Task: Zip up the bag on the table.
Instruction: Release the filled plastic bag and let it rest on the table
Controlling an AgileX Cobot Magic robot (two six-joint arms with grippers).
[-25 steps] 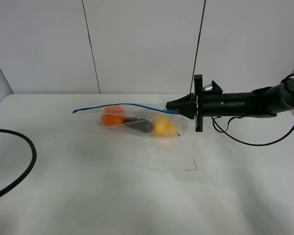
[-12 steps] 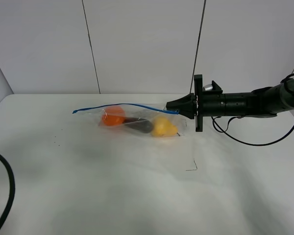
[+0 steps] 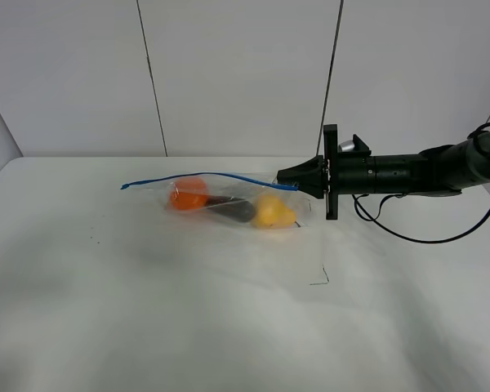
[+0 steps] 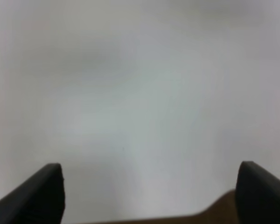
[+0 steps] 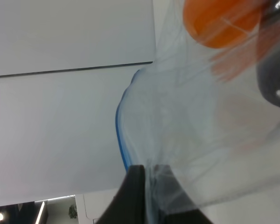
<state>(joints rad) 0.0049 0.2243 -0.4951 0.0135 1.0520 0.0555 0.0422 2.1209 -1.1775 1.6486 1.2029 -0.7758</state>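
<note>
The clear bag (image 3: 229,202) lies on the white table (image 3: 188,310) at the back middle, with an orange, a dark purple and a yellow fruit inside. Its blue zip strip (image 3: 208,178) runs along the raised top edge. My right gripper (image 3: 295,182) reaches in from the right and is shut on the strip's right end; the right wrist view shows its fingers pinching the bag (image 5: 196,121) by the blue strip (image 5: 121,140). My left gripper (image 4: 149,186) shows only in its wrist view, open over bare table, and is out of the exterior view.
A thin dark thread-like mark (image 3: 320,278) lies on the table in front of the right arm. The right arm's black cable (image 3: 408,233) hangs over the table's right side. A panelled wall stands behind the table.
The left arm's black cable at the lower left edge of the exterior view has withdrawn out of frame. The right gripper and the bag have not moved.
</note>
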